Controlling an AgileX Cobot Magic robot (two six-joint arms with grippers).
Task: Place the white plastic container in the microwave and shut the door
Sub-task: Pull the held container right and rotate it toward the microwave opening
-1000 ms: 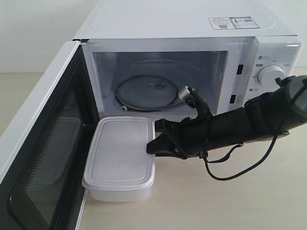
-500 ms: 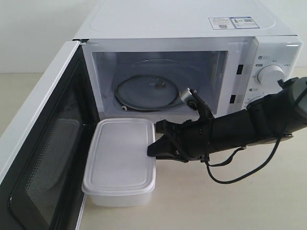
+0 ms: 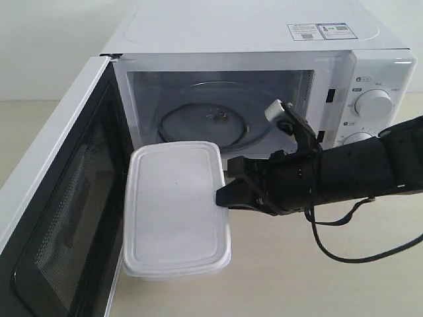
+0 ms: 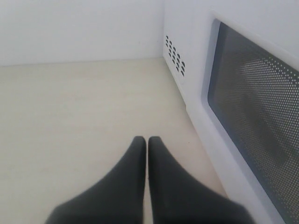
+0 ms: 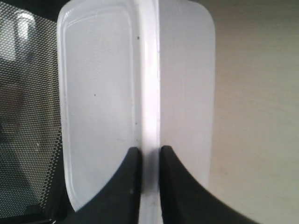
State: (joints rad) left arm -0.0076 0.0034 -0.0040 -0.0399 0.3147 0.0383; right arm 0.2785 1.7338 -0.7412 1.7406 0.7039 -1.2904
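The white plastic container hangs tilted above the table in front of the microwave, its lid facing up and toward the camera. My right gripper is shut on the container's right rim, one finger on the lid and one below. The door stands wide open at the left, black mesh inner face showing. Inside, the glass turntable lies bare. My left gripper is shut on nothing, over the table beside the door's outer window.
Two round dials sit on the microwave's right panel, just behind my right arm. A black cable loops from that arm down to the beige table. Stickers lie on the microwave's top.
My right gripper has lifted the container off the table and tipped it, and the arm has shifted up and right.
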